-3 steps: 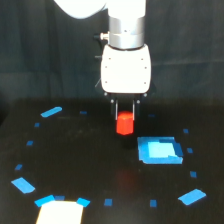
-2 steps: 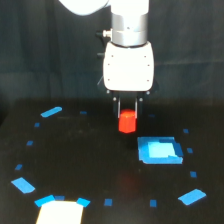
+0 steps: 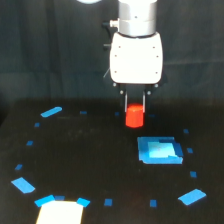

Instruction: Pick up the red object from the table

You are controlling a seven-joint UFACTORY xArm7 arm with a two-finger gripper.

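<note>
Exterior view: nearest the camera, a pale block [image 3: 60, 212] is sitting at the bottom edge, flanked by bits of blue tape [image 3: 23, 185], with more small marks dotting the black table [image 3: 85, 155] in a loose ring. Further in, toward the exterior view's right, a larger blue square [image 3: 159, 150] is lying flat, well apart from the arm's fingers. Beyond it, the red object [image 3: 134, 115] is hanging between the two dark fingers of the gripper [image 3: 134, 106], which are pinching it at its upper part while its lower half is showing below the fingertips. It is looking clear of the table, with dark surface visible beneath it, though the picture is soft enough that I am judging the gap rather than seeing it sharply. Behind and above, the white gripper body [image 3: 136, 57] and the grey wrist are standing upright against a dark curtain [image 3: 50, 50].

The red object is reading as a small, stiff plastic or wooden piece, light and unlikely to deform or break. Its smooth, rounded sides are probably making it a little slippery, so the hold is best kept on opposite flanks near mid-height, squarely across the width. The present grip is sitting high on it, which is leaving less pad contact; a steady, vertical carry seems the safest way to keep it from twisting out.
</note>
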